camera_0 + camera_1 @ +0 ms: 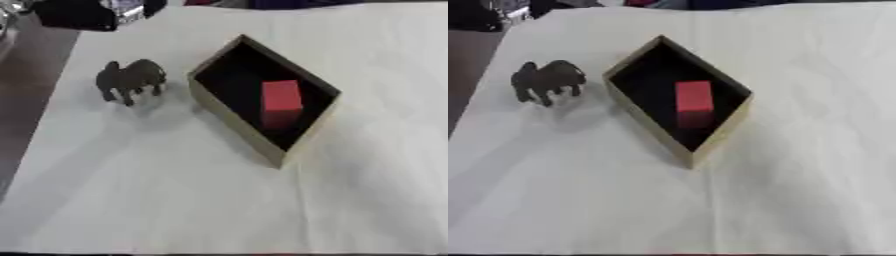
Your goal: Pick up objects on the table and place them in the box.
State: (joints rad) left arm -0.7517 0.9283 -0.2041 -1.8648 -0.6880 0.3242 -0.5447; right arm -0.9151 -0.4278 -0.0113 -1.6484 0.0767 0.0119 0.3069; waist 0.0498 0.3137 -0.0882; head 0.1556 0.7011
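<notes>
white cloth [175,200] spread over tabletop, creased. dark floor strip [26,100] at left edge. black-and-silver part of a robot hand top left.

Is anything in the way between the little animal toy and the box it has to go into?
Nothing visible is. The dark animal toy stands on the white table just left of the box, with only bare tabletop between them. The box is open on top, holding a red block. Part of a robot hand shows at the top left.
</notes>
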